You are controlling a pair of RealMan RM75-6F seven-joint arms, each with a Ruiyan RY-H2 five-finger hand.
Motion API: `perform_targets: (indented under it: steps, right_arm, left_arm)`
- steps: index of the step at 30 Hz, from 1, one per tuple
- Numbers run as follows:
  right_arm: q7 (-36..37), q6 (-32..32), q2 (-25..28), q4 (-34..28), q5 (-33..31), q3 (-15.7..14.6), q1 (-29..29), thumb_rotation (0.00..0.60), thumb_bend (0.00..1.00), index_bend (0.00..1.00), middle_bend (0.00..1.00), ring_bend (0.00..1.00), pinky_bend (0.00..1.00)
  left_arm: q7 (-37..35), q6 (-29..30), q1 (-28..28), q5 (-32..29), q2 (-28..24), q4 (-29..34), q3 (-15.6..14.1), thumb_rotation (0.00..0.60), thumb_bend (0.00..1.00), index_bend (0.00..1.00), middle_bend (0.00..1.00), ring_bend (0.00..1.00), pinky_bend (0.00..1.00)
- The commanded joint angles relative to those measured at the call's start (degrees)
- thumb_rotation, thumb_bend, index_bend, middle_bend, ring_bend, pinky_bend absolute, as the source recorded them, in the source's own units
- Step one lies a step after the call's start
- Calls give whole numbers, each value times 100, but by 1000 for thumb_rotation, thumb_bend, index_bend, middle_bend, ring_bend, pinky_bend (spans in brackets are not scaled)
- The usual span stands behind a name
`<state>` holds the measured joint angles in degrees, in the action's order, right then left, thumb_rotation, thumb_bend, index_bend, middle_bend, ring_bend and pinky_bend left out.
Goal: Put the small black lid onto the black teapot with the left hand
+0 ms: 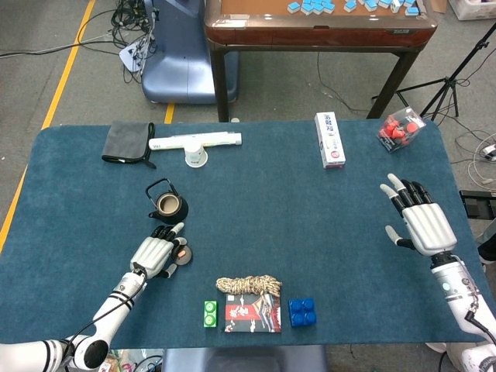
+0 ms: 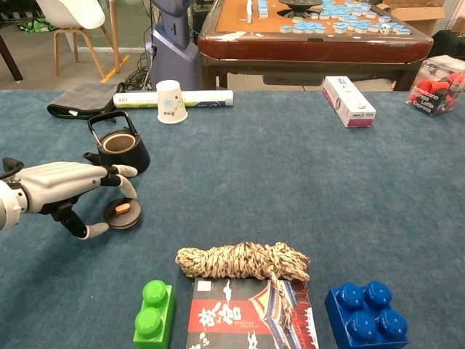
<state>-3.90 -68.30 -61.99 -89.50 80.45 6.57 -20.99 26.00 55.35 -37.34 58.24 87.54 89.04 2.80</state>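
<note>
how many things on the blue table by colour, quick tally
black: 2, teapot, small lid
white: 3, paper cup, tube, carton
grey: 1, cloth
green: 1, brick
blue: 1, brick
mixed: 3, rope, booklet, box of red pieces
total: 11
</note>
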Motion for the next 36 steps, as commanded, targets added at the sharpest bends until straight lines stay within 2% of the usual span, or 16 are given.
perform_targets:
  steps: [1, 12, 24, 36]
  right_arm:
    - [1, 12, -8, 6, -9, 3, -8, 600, 360, 0, 0, 0, 0]
    - [26, 44, -69, 26, 31, -5, -53, 600, 361, 0, 0, 0, 0]
    - [20, -7, -56, -10, 27, -9, -31, 600, 361, 0, 0, 0, 0]
    - [84, 6, -32, 45, -67, 10, -7, 600, 361, 0, 0, 0, 0]
  left_arm:
    - [-89, -14, 18, 36, -89, 102, 12, 600, 382, 323, 0, 0, 0]
    - [-71, 290, 125, 175, -568, 731, 53, 600, 382, 328, 0, 0, 0]
    - [75, 343, -38, -1, -1064, 1394, 333, 600, 382, 328, 0, 0, 0]
    - [74, 42, -454, -367, -1204, 1427, 666, 600, 382, 329, 0, 0, 0]
